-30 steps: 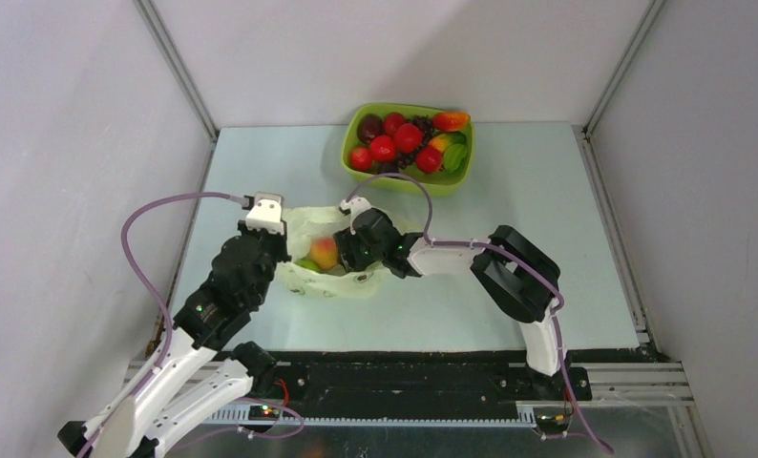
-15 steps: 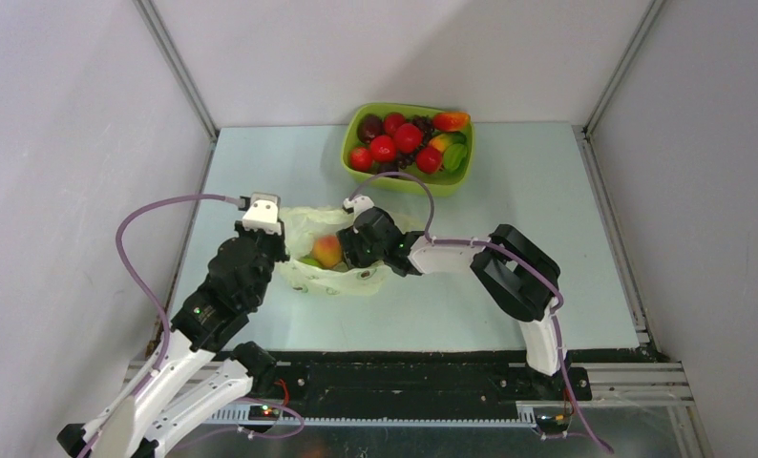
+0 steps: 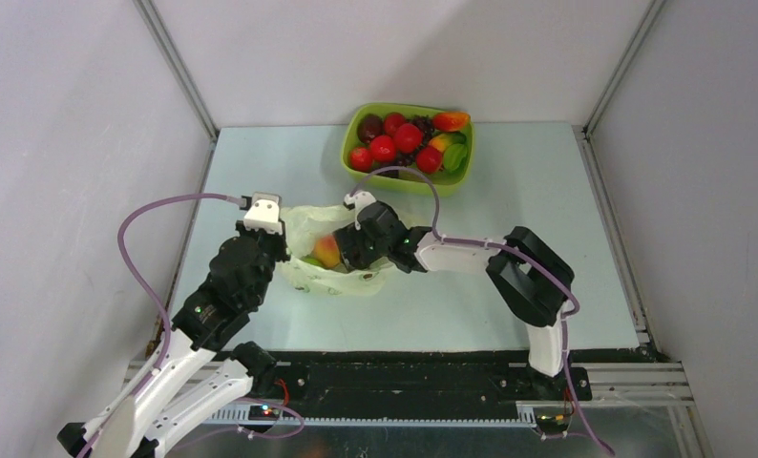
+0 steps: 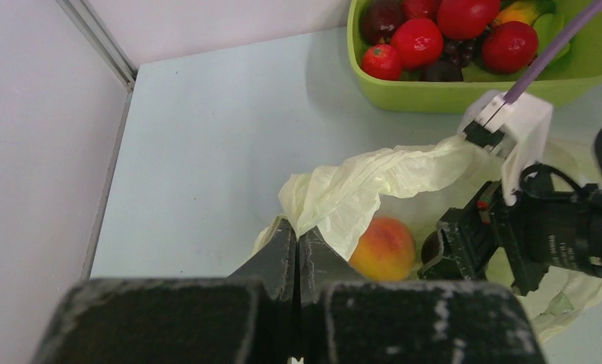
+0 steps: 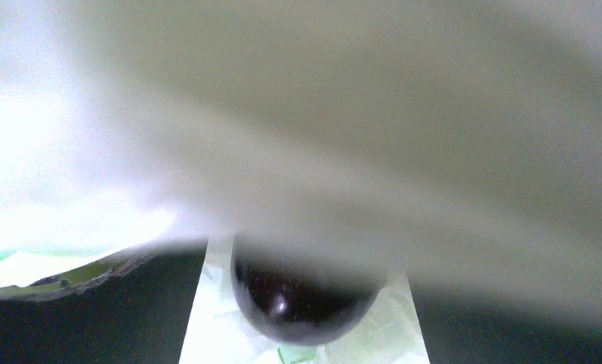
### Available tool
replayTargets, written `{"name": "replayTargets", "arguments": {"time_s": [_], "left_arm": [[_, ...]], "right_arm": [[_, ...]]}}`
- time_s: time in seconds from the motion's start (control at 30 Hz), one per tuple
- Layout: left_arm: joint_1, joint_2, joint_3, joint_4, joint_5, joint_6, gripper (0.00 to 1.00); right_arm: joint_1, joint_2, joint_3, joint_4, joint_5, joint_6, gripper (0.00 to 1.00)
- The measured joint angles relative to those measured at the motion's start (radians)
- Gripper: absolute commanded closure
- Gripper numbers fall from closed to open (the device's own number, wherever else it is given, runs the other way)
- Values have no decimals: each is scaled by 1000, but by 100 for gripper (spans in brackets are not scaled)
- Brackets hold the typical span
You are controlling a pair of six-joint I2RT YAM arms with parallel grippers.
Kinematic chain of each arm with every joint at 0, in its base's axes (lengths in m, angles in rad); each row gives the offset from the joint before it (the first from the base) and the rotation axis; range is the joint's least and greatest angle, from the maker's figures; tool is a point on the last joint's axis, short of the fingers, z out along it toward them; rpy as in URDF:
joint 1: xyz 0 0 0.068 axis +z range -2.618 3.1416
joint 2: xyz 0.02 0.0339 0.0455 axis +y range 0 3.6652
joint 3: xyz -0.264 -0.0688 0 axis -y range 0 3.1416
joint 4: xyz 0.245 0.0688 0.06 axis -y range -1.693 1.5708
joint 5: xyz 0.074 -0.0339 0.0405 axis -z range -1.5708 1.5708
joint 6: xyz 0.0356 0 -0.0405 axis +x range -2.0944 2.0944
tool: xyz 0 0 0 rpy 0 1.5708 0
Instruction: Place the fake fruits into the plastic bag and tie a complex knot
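Here the plastic bag (image 3: pixel 351 279) lies toward the left edge of the table (image 3: pixel 509 286), a peach (image 4: pixel 384 249) inside. The left gripper (image 4: pixel 297 243) pinches its rim. The right gripper (image 3: pixel 349 250), jaws spread, sits in the mouth with a dark plum (image 5: pixel 302 303) between them.

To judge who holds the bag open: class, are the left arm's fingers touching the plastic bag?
Touching. The left wrist view shows the left fingers shut on a fold of the plastic bag, pinched between their tips.
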Motion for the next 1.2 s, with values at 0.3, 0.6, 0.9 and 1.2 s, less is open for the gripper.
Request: {"name": "replayTargets", "arguments": {"time_s": [0.3,0.6,0.9,1.2], "left_arm": [[0,4,0,0,0,0,100],[0,13,0,0,-1,0,100],[0,26,0,0,-1,0,100],[0,26,0,0,-1,0,100]], "right_arm": [[-2,-195,-5,-36,-61,-37,1],[-38,-390,-16,-153,-159,-98,2],[-219,-452,-16,-185,-133,-124,1],[-369,-280,100,-196,-21,-151,1]]}}
